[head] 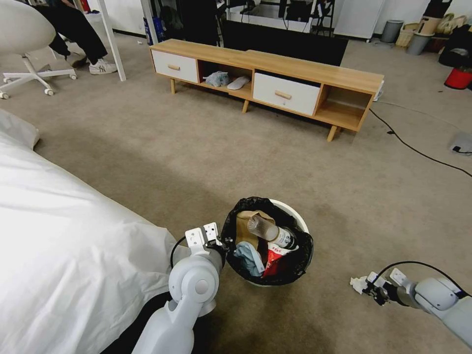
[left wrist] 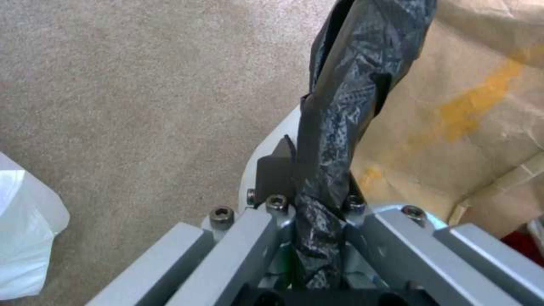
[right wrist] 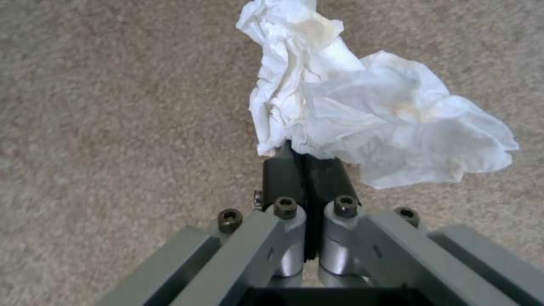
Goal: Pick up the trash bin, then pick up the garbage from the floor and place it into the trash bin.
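Note:
The trash bin [head: 290, 209], white with a black bag over its rim, hangs just above the floor [head: 196, 162] in front of me. My left gripper [head: 222, 244] is shut on its near-left rim; the left wrist view shows the fingers [left wrist: 276, 170] pinching the black bag [left wrist: 346, 106] and rim. Inside lie a clear bottle [head: 268, 229], a brown paper bag [head: 244, 222], a red carton [head: 272, 259] and a bluish wad. At the right, my right gripper [head: 368, 286] is shut on a crumpled white tissue [head: 357, 282], seen close in the right wrist view [right wrist: 363, 106] over carpet.
A white-covered bed [head: 64, 231] fills the left side, close to my left arm. A low wooden TV cabinet [head: 265, 73] stands ahead, with a black cable [head: 413, 147] trailing right of it. A white chair [head: 24, 44] stands far left and a red bucket [head: 458, 77] far right.

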Motion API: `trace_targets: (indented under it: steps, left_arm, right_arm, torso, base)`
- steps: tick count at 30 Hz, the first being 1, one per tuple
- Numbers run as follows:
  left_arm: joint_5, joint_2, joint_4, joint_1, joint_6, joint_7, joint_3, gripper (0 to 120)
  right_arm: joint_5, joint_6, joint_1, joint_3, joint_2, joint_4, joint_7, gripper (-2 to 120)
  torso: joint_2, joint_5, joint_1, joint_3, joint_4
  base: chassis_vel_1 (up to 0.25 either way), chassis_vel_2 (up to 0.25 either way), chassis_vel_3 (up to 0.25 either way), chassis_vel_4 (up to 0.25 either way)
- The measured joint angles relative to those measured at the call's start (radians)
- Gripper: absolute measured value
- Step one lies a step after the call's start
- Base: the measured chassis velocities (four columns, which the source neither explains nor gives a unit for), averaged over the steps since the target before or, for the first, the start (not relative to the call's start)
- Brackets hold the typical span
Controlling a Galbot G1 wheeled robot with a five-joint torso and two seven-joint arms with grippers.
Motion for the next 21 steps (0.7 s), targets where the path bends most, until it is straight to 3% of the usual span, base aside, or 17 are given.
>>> trace_targets:
  steps: [12, 21]
  left_arm:
    - [0.012, -0.006, 0.003, 0.004, 0.0, 0.004, 0.003, 1]
    - [0.007, 0.011, -0.009, 0.0, 0.0, 0.006, 0.011, 1]
  right_arm:
    - [0.02, 0.0, -0.021, 0.023, -0.013, 0.024, 0.055, 0]
    - [0.06, -0.036, -0.148, 0.155, -0.119, 0.208, 0.099, 0]
  torso:
    - [0.0, 0.0001, 0.0, 0.0, 0.0]
    - [0.0, -0.0001, 0.0, 0.0, 0.0001]
  base:
    - [0.0, 0.0, 0.0, 0.0]
    - [0.0, 0.0, 0.0, 0.0]
